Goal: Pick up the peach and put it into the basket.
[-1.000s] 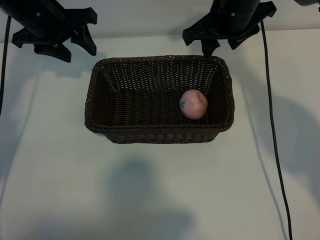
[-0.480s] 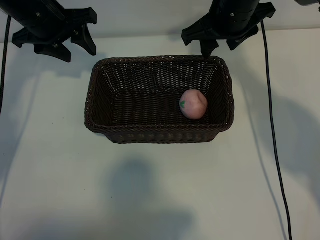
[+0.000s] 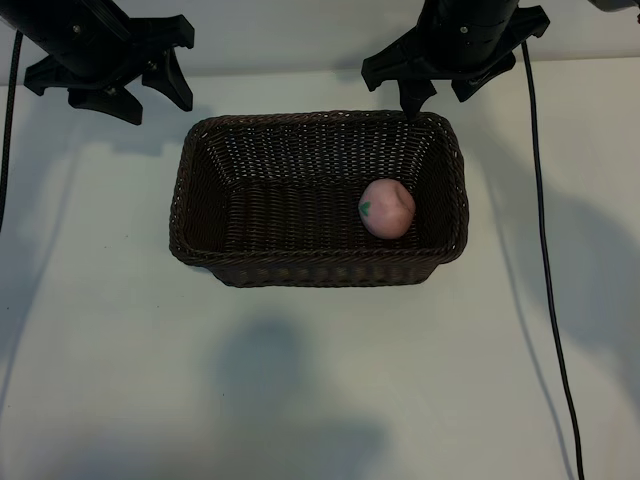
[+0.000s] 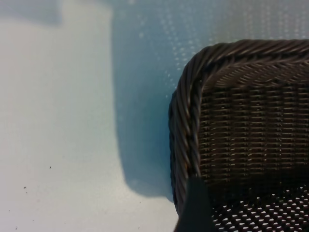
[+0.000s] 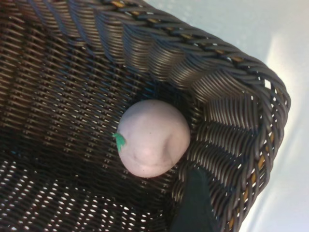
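Above the basket's far right corner, my right end effector (image 3: 432, 78) hangs wide and empty, unmoved over the last second. The peach (image 3: 386, 208) lies inside the basket (image 3: 300, 272), by its right wall; nothing changes, so the task looks finished. My left end effector (image 3: 115, 80) stands wide off the far left corner.

Seen steeply from above, the exterior camera faces both arms and takes in the whole basket (image 3: 318, 200). The left wrist camera looks down close on one basket corner just beyond its fingers; the right wrist camera peers closely into another corner, where the peach (image 5: 153, 137) lies, also visible from above.
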Available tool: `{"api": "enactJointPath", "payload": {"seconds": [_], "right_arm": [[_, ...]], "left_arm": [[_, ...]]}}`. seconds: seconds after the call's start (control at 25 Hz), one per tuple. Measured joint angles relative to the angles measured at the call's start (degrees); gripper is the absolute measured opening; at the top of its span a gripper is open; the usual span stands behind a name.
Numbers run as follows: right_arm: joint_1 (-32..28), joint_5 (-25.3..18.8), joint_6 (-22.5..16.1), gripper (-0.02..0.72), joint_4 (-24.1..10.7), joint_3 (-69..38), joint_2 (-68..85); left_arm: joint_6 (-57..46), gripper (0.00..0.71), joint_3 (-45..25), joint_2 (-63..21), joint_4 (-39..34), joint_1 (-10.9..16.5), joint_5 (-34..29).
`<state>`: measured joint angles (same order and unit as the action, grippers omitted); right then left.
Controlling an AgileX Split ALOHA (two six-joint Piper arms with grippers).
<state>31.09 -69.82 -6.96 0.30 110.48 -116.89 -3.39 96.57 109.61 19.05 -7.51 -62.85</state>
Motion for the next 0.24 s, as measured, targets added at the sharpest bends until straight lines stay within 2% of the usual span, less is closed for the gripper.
{"api": "enactJointPath", "payload": {"seconds": [0.24], "right_arm": [[0.00,0.00,0.00,0.541,0.55,0.00,0.00]], "left_arm": [[0.00,0.537,0.00,0.00,0.00,0.00,0.00]]}}
